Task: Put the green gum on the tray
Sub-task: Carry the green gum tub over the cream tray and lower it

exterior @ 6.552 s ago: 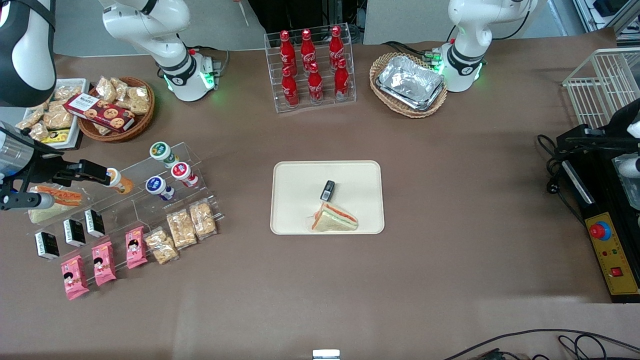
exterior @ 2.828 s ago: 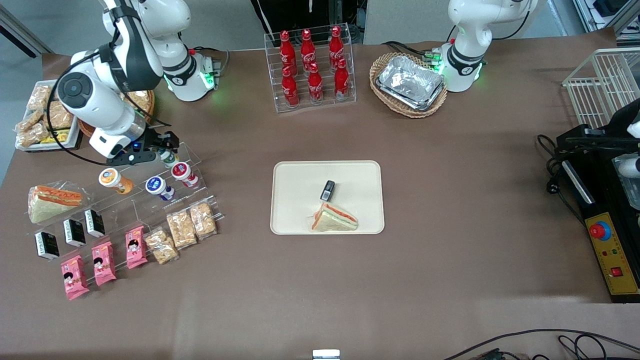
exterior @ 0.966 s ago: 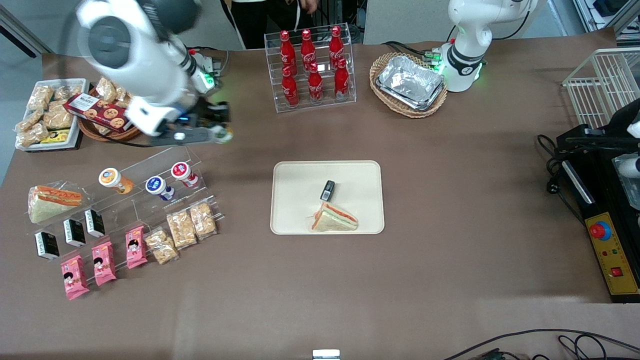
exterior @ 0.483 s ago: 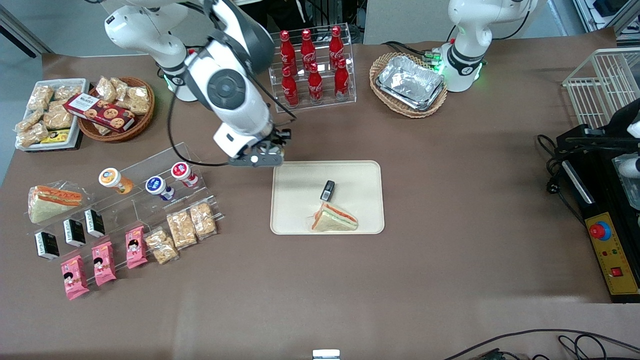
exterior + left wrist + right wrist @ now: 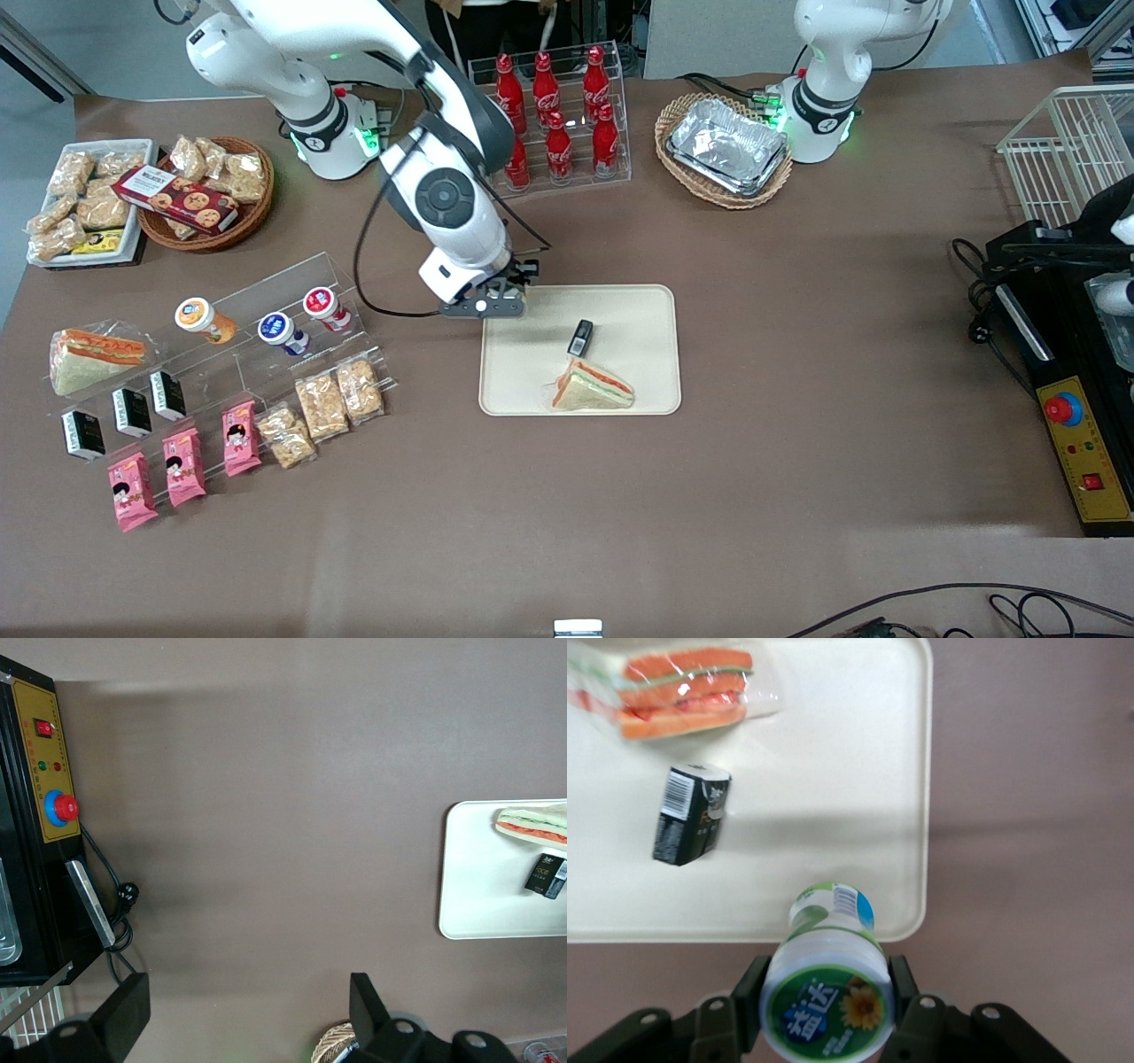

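Right wrist view: gripper (image 5: 824, 992) clasps cylindrical green gum (image 5: 826, 992) above smooth tray (image 5: 833, 771).

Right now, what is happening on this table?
The right arm's claw holds the green gum between its fingers, over the corner of the tray that lies nearest the arm's base. In the wrist view the bottle's bottom end hangs above the tray's rim. The gum is not yet set down. A wrapped sandwich and a small black box already lie on the tray.
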`<control>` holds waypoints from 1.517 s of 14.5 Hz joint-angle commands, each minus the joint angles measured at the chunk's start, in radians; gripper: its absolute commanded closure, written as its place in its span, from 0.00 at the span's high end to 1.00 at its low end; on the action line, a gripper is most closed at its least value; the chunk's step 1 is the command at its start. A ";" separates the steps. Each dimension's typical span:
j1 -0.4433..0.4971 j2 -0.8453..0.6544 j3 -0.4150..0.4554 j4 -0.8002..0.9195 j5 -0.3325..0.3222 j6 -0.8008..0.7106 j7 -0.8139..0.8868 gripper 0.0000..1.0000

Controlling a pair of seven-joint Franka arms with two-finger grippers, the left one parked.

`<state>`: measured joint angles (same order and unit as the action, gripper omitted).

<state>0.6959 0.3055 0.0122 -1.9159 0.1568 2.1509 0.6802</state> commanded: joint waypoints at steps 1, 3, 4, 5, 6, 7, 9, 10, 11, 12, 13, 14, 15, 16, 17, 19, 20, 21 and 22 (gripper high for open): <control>0.022 0.072 -0.011 -0.025 0.020 0.111 0.010 0.08; 0.033 0.138 -0.011 -0.025 0.020 0.187 0.012 0.08; 0.045 0.156 -0.012 -0.025 0.020 0.210 0.010 0.09; 0.042 0.161 -0.012 -0.023 0.018 0.213 0.010 0.09; 0.042 0.162 -0.012 -0.023 0.018 0.214 0.010 0.09; 0.045 0.172 -0.012 -0.023 0.018 0.219 0.010 0.09; 0.045 0.184 -0.012 -0.023 0.018 0.240 0.012 0.12; 0.044 0.182 -0.012 -0.023 0.020 0.239 0.012 0.19; 0.040 0.179 -0.012 -0.022 0.021 0.236 0.012 0.47; 0.039 0.178 -0.012 -0.020 0.023 0.233 0.016 0.95; 0.033 0.172 -0.012 -0.018 0.023 0.230 0.018 1.00; 0.031 0.162 -0.012 -0.015 0.023 0.221 0.016 1.00; 0.028 0.144 -0.014 -0.014 0.023 0.208 0.013 1.00; 0.018 0.117 -0.017 -0.011 0.023 0.178 0.012 1.00; -0.004 0.084 -0.018 -0.008 0.023 0.141 0.001 1.00; -0.056 0.000 -0.018 -0.011 0.021 0.078 -0.005 1.00; -0.070 -0.041 -0.020 -0.009 0.021 0.048 -0.005 1.00; -0.094 -0.070 -0.021 -0.009 0.014 0.012 -0.008 1.00; -0.126 -0.098 -0.021 -0.008 0.010 -0.023 -0.027 1.00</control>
<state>0.6353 0.3181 -0.0107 -1.9044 0.1572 2.2253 0.6852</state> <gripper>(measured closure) 0.000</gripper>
